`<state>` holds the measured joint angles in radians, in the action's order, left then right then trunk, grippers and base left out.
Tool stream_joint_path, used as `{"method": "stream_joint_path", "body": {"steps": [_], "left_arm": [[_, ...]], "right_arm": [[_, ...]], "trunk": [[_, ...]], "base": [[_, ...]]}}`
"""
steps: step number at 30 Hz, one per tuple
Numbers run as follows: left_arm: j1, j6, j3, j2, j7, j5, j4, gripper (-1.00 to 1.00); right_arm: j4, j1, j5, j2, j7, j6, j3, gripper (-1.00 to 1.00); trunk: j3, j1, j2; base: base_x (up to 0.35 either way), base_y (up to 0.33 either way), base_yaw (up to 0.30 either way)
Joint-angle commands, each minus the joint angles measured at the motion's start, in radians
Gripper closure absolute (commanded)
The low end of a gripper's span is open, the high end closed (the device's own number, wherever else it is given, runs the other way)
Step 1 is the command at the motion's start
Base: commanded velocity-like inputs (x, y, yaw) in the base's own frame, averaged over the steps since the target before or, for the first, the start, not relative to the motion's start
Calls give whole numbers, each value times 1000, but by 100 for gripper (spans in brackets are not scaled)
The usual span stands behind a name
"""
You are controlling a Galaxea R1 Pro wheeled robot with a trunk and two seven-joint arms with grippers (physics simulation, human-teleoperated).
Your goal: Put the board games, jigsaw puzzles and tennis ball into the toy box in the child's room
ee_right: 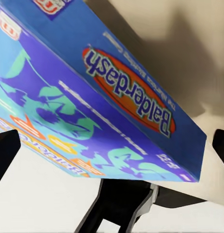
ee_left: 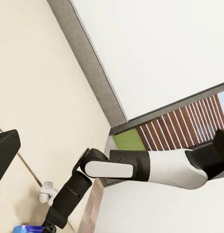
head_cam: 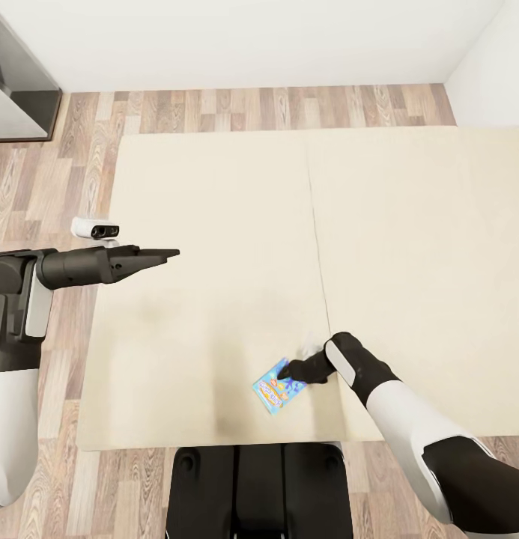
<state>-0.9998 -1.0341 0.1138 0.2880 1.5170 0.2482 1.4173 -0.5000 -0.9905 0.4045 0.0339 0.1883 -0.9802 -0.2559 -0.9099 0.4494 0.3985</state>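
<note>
The small blue board game (head_cam: pixel 276 387) lies near the front edge of the cream bed (head_cam: pixel 214 224), just left of its middle seam. My right gripper (head_cam: pixel 290 370) is down at the box's far corner. In the right wrist view the blue box (ee_right: pixel 107 107), printed "Balderdash", sits close between the two dark fingers (ee_right: pixel 5 155), which stand wide apart. The left wrist view shows the right gripper (ee_left: pixel 50 226) beside the box (ee_left: pixel 27 228). My left gripper (head_cam: pixel 168 255) hovers open over the bed's left part, holding nothing. The toy box and the table are out of view.
Wood-plank floor (head_cam: pixel 237 108) runs behind and left of the bed, with white walls beyond. A dark grey unit (head_cam: pixel 19 97) stands at the far left. My own base (head_cam: pixel 252 486) presses against the bed's front edge.
</note>
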Motion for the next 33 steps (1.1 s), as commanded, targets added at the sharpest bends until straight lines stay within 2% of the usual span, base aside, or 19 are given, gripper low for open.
{"method": "stream_joint_path", "body": {"steps": [1,11,24,33], "left_arm": [[0,-11,0,0,3,0,0,-100],[0,-10,1,0,3,0,0,-100],[0,-10,1,1,3,0,0,-100],[0,-11,1,7,3,0,0,-100]], "right_arm": [[0,0,-12,0,9,-3,-3,-100],[0,0,-12,0,11,-10,-6,-100],[-1,0,-12,5,12,-9,-46,-100],[-2,0,-11,6,13,-1,-51,-100]], "trunk": [[-1,1,2],[-1,1,2],[-1,1,2],[-1,1,2]], "base": [[0,0,0],[0,0,0],[0,0,0],[0,0,0]]}}
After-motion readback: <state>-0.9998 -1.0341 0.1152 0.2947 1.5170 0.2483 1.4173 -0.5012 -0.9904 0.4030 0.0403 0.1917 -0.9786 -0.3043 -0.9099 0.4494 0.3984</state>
